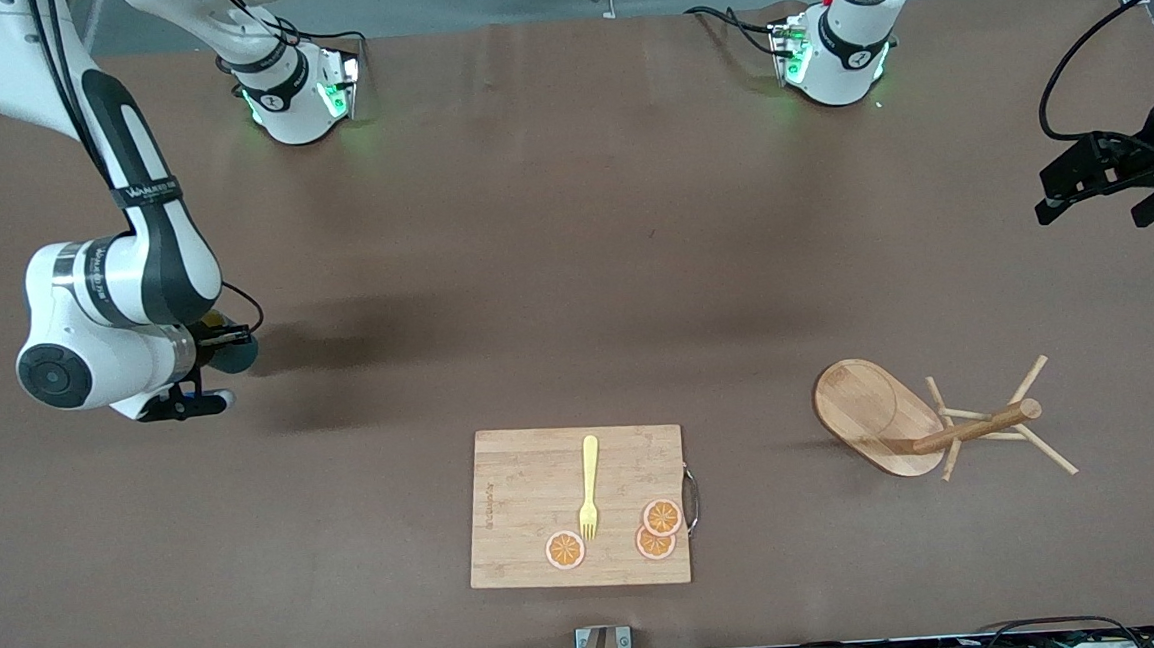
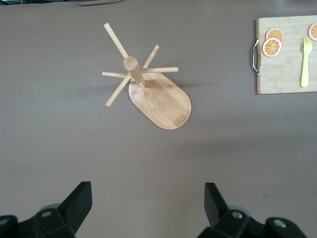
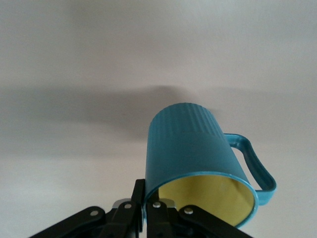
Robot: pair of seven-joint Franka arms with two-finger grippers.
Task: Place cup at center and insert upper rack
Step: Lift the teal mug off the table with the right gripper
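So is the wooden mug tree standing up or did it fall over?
Standing up. The mug tree stands upright on the table: its oval base lies flat and the post points straight up.

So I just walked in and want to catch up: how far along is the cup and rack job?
Early stage. Nothing is finished yet. In hand: the right gripper is shut on the rim of the cup, at the right arm's end of the table. Left: bringing the cup to the center, then the upper rack, standing upright near the cutting board. The left gripper waits open above it.
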